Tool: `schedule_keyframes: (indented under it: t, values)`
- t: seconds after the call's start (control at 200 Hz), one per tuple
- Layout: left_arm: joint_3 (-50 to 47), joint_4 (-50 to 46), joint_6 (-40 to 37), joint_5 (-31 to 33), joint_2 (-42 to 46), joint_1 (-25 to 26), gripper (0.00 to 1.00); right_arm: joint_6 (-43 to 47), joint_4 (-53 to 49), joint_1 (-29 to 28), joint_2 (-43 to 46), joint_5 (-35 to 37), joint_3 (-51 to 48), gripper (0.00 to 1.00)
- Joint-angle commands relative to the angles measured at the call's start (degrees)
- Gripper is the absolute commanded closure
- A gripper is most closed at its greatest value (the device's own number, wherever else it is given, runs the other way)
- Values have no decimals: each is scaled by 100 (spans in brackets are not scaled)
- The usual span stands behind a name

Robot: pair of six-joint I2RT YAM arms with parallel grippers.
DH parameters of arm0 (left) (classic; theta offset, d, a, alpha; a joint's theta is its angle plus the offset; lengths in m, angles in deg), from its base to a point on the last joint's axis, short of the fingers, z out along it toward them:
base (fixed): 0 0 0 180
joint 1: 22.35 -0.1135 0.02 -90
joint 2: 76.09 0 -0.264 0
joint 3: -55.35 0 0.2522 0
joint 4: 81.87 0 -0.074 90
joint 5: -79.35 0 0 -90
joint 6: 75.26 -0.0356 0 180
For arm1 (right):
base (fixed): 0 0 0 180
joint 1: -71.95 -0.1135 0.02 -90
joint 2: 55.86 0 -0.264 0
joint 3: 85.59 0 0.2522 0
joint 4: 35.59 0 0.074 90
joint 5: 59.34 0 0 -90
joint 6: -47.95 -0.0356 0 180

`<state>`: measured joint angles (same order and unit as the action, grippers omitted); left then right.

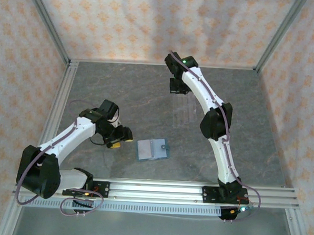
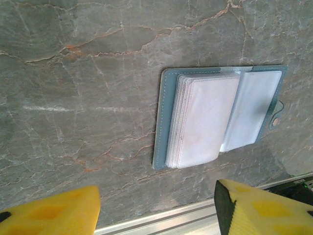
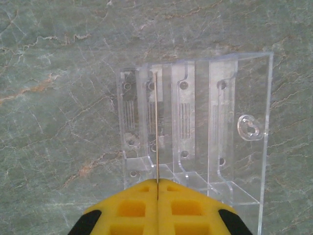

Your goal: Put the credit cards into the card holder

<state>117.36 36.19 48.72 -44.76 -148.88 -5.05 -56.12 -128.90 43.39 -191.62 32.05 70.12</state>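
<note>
The card holder [image 1: 152, 149] lies open on the stone table top, a teal cover with pale clear pockets [image 2: 210, 122] and a small stud on its tab. My left gripper [image 1: 121, 141] hovers just left of it, open, its yellow fingers [image 2: 49, 213] wide apart with nothing between them. My right gripper [image 1: 178, 87] is at the far middle of the table, shut on one of the credit cards [image 3: 157, 127]. That card shows edge-on as a thin line, standing in a slot of the clear stand [image 3: 195, 122].
The clear slotted stand [image 1: 186, 114] sits on the table below my right gripper. An aluminium rail [image 1: 158, 188] runs along the near edge, close to the card holder [image 2: 161, 220]. Patterned walls close in the back and both sides.
</note>
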Motion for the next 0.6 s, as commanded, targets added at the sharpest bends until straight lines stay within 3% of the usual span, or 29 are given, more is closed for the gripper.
schedule_keyframes:
  t: [0.0, 0.35, 0.46, 0.595]
  values:
    - [-75, 28, -163, -76, -24, 45, 35, 18, -279, -11, 248, -94, -79, 100]
    - [48, 47, -278, -159, -211, 50, 35, -51, -192, -1, 419, -269, -146, 100]
    - [125, 182, -225, -245, -353, 190, 33, 109, -105, -32, 696, -641, -188, 100]
    - [362, 291, -133, -58, -712, 630, 33, 322, 989, -202, 1672, -1510, -1757, 100]
